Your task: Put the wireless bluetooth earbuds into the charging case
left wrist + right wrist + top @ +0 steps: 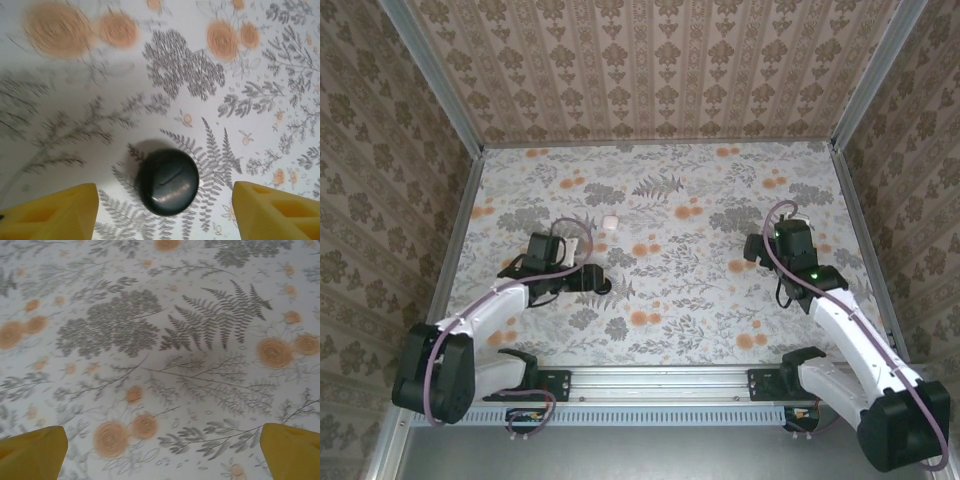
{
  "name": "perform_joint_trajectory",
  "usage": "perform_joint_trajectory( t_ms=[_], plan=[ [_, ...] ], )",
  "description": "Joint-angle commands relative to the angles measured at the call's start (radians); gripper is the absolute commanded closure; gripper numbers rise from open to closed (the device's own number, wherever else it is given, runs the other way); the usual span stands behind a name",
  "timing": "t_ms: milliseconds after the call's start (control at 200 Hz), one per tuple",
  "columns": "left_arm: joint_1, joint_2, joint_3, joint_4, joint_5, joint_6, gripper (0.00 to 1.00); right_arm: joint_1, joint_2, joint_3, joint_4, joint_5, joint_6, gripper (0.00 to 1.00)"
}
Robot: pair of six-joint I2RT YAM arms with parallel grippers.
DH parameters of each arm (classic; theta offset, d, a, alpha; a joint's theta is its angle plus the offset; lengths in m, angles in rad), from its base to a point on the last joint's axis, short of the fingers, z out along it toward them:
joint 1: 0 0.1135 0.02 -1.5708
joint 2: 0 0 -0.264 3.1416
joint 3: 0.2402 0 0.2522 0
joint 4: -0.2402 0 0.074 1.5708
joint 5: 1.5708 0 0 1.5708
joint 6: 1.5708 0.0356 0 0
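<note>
I see the left end effector spread wide, with a glossy black charging case centred between its fingers. It is likely light, hard and slippery, so I would pinch its rounded sides gently.

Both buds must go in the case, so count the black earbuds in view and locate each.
0. One black charging case lies on the floral table between the left gripper's open jaws, touching neither. The earbuds may be hidden.
</note>
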Motion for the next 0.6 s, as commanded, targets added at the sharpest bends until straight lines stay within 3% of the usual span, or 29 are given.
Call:
perform_joint_trajectory(
  t_ms=[0,135,305,400,595],
  plan=[
    [0.059,-0.025,0.057,-0.012,-0.044,0.078,0.26,-0.029,-0.002,-0.064,0.211,0.078,-0.113,0.00],
    [0.109,-0.017,0.126,0.049,-0.138,0.163,0.21,-0.068,-0.001,-0.168,0.452,0.083,-0.215,0.00],
    [0.166,0.025,0.064,0.232,-0.412,0.252,0.17,-0.147,0.075,-0.228,0.654,0.017,-0.217,0.00],
    [0.222,0.052,0.035,0.341,-0.437,0.267,0.13,-0.153,0.126,-0.256,0.776,0.000,-0.218,0.00],
    [0.268,0.112,-0.136,0.779,-0.440,0.311,0.07,-0.153,0.274,-0.307,1.067,-0.053,-0.214,0.00]
  ],
)
